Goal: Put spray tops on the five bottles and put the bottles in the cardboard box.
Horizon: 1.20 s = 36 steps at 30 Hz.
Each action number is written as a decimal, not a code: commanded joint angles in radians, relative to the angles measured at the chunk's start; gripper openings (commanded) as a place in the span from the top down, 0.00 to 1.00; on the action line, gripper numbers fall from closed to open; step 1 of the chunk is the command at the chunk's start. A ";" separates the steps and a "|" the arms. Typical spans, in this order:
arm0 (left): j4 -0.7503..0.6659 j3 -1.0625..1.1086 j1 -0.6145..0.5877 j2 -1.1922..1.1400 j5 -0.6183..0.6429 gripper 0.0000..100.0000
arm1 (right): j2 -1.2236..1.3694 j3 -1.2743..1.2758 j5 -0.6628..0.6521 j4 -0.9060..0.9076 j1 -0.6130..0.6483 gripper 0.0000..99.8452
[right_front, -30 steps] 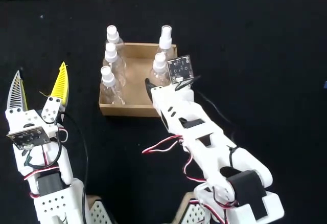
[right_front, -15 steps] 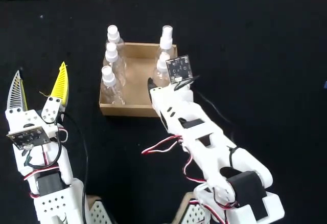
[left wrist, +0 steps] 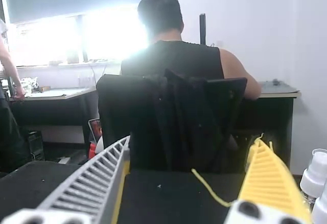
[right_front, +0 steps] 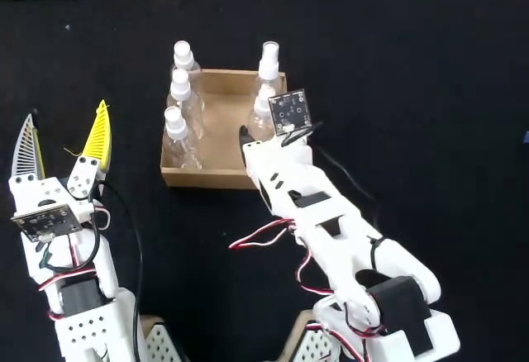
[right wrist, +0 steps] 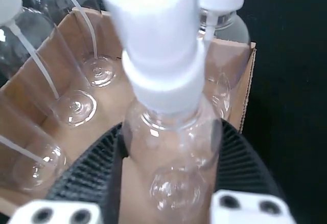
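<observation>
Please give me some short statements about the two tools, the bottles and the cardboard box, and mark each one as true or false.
1. The right tool grips a spray bottle. True.
2. The left tool is shut. False: its fingers stand wide apart, with nothing between them.
3. The five bottles all carry white spray tops. True.
4. The cardboard box lies on its side. False: it stands upright, open end up.
5. The left tool is above the box. False: it is off to one side, apart from the box.
</observation>
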<state>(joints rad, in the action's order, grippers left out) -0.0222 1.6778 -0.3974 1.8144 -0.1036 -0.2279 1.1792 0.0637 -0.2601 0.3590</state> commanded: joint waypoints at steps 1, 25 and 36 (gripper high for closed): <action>0.003 0.022 -0.010 0.006 -0.003 0.67 | -0.008 -0.028 -0.006 0.014 0.012 0.71; 0.003 0.022 -0.010 0.006 -0.003 0.67 | -0.236 -0.012 0.000 0.219 0.012 0.66; 0.003 0.022 -0.010 0.006 -0.003 0.67 | -0.314 -0.018 0.003 0.219 0.009 0.66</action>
<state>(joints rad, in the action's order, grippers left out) -0.0222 1.6778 -0.3974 1.8144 -0.1036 -0.4810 1.1807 0.0637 -0.0391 0.3575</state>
